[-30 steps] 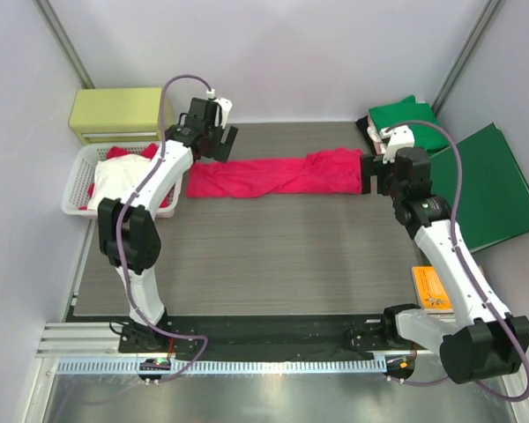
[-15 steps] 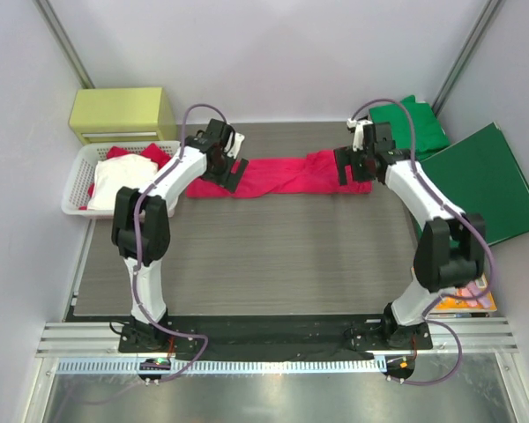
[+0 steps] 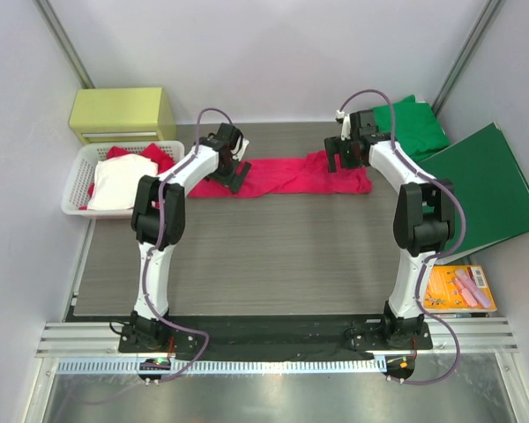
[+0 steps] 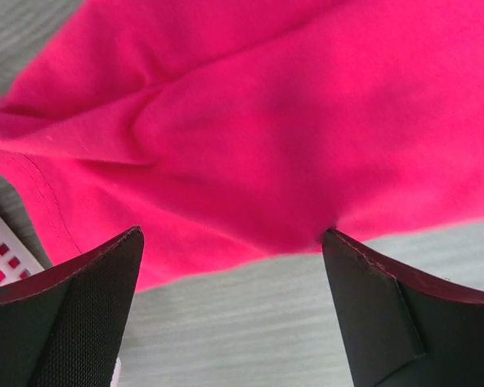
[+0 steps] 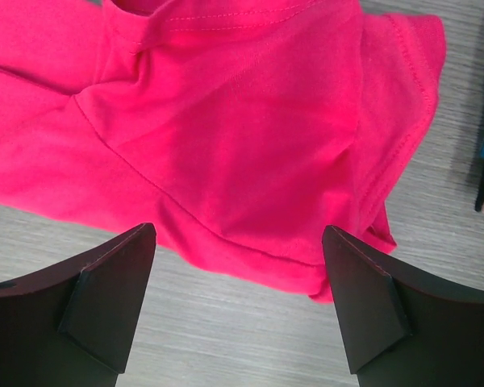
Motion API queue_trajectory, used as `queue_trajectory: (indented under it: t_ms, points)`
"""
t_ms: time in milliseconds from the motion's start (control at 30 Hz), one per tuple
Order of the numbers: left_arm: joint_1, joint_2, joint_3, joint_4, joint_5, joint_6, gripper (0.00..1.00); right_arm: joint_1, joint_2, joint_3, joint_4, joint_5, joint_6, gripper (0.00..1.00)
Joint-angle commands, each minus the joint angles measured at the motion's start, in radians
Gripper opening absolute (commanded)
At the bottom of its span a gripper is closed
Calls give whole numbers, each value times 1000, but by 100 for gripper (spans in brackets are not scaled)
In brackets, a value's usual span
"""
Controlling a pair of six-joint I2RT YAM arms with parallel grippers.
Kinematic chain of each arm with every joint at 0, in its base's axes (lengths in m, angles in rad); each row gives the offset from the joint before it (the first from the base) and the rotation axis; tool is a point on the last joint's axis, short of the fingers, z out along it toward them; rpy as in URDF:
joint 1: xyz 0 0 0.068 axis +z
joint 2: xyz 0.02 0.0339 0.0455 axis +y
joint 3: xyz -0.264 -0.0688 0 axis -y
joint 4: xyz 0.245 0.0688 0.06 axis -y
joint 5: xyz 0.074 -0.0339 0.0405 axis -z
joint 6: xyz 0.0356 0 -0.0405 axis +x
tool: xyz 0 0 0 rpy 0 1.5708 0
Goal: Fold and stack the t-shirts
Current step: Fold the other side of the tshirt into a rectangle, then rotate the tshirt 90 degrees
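On table [image 3: 247,256] one red t-shirt [image 3: 286,174]; one green t-shirt [image 3: 414,123], one basket [image 3: 70,198], one folder [image 3: 494,185], one yellow box [image 3: 119,110].

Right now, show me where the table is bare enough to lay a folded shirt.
The broad table patch between the red t-shirt and the near edge is bare. A thin strip behind that shirt too. Crowded: the basket left, green t-shirt and folder right.
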Motion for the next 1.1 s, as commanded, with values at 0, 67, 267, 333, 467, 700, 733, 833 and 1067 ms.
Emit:
queue_trajectory:
  t_ms: [0,67,267,333,467,700,733,833,1067]
  points:
    - [24,26,60,62,-68,28,92,-5,20,42,46,3,1,89]
    - [41,24,71,77,-62,25,93,-14,28,45,64,-9,7,89]
    - [104,-43,76,72,0,-12,92,-19,54,65,67,-26,6,87]
    - [106,-85,51,77,17,-17,92,-19,54,61,71,-27,12,87]
    - [106,-118,22,85,65,-41,92,-20,54,53,74,-30,9,87]
    - [103,-16,117,51,60,-52,92,-20,71,62,81,-10,9,80]
    - [104,0,137,48,62,-54,92,-19,81,68,83,-9,9,80]
    - [104,39,148,48,60,-58,92,-20,106,77,86,-3,12,80]
    - [104,92,122,45,60,-58,92,-42,170,87,120,19,30,80]
